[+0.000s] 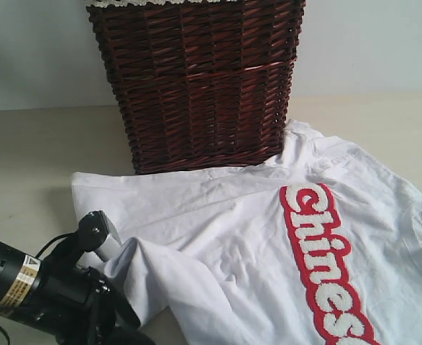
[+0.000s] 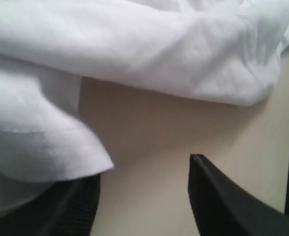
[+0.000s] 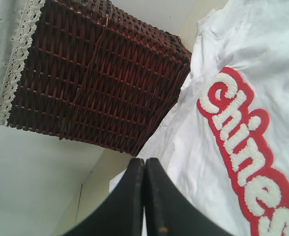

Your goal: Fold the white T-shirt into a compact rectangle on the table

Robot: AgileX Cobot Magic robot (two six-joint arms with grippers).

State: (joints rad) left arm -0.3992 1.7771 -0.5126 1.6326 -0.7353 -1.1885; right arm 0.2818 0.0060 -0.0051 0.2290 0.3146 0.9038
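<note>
Cream table under rumpled white T-shirt

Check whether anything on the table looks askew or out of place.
The white T-shirt lies crooked and rumpled: one edge is bunched and raised beside the left tool, and a sleeve crowds the wicker basket.

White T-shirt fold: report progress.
Done: the white T-shirt lies spread on the table, lettering up, with no fold finished. In hand: the left gripper, jaws apart, is at a bunched edge; the right gripper is shut, empty. Left: every fold.
</note>
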